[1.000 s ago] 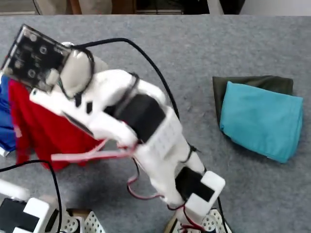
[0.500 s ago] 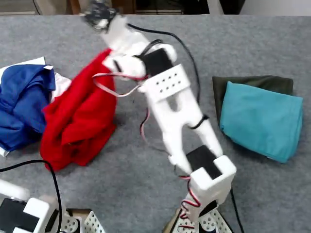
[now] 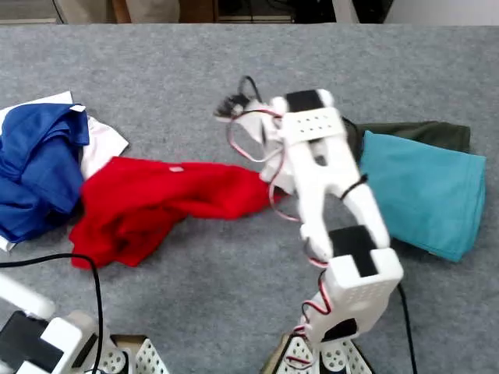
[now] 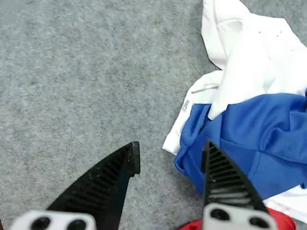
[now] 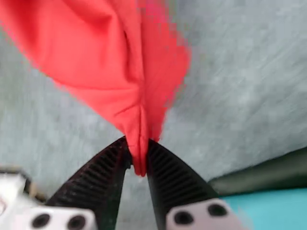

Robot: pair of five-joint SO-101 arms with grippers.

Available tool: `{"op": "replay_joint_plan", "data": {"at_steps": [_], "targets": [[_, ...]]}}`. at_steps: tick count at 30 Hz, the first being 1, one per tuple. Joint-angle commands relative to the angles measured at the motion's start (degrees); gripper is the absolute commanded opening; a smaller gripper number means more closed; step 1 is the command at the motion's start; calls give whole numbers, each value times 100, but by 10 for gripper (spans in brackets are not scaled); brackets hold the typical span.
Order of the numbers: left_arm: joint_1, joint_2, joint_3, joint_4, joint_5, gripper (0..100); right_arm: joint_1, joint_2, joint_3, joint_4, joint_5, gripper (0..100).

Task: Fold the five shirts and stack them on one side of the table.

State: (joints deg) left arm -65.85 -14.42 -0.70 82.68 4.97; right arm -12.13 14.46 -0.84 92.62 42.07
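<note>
A red shirt (image 3: 160, 201) lies stretched across the grey table's middle, bunched at its left end. My right gripper (image 5: 139, 152) is shut on the red shirt (image 5: 120, 62) at one edge, near the table's centre (image 3: 269, 187). A crumpled blue shirt (image 3: 39, 167) lies over a white shirt (image 3: 105, 148) at the left edge. My left gripper (image 4: 169, 158) hangs open above the table beside the blue shirt (image 4: 249, 139) and white shirt (image 4: 249, 62), holding nothing. A folded teal shirt (image 3: 421, 191) rests on a folded dark green shirt (image 3: 413, 132) at the right.
Black cables (image 3: 47, 265) run along the front left by the arm bases (image 3: 47, 347). The grey table (image 3: 195, 78) has bare room at the back and in the front middle.
My right arm swung from the far left over to the centre, dragging the red shirt's edge with it. The red shirt went from a lifted heap to a long strip on the table.
</note>
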Motion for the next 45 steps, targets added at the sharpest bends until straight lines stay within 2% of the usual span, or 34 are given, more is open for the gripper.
{"op": "replay_joint_plan", "data": {"at_steps": [1,4,9,11,17,21,26,29,33,39,45], "targets": [[167,-207,-18,18,-53,221,655,-84,295,360,475,9],[281,-207,-18,18,-53,221,998,-92,382,580,651,46],[580,-207,-18,18,-53,221,1033,-857,391,642,774,345],[677,-207,-18,18,-44,221,875,-1437,382,835,958,383],[747,-189,-18,18,-44,220,-374,-3020,391,897,923,292],[747,-154,-18,18,-44,220,-1525,-2888,286,589,158,226],[721,-154,-9,18,-35,220,-2369,-1991,-31,-255,-360,200],[712,-163,79,0,-35,220,-2519,-1218,-523,-316,-527,201],[844,-180,387,9,-35,222,-2264,-286,-1288,70,-519,202],[1864,-154,923,18,-44,222,-1982,655,-2167,607,-510,202],[2593,-154,1495,-26,-9,222,-2422,1393,-2554,404,-510,203]]}}
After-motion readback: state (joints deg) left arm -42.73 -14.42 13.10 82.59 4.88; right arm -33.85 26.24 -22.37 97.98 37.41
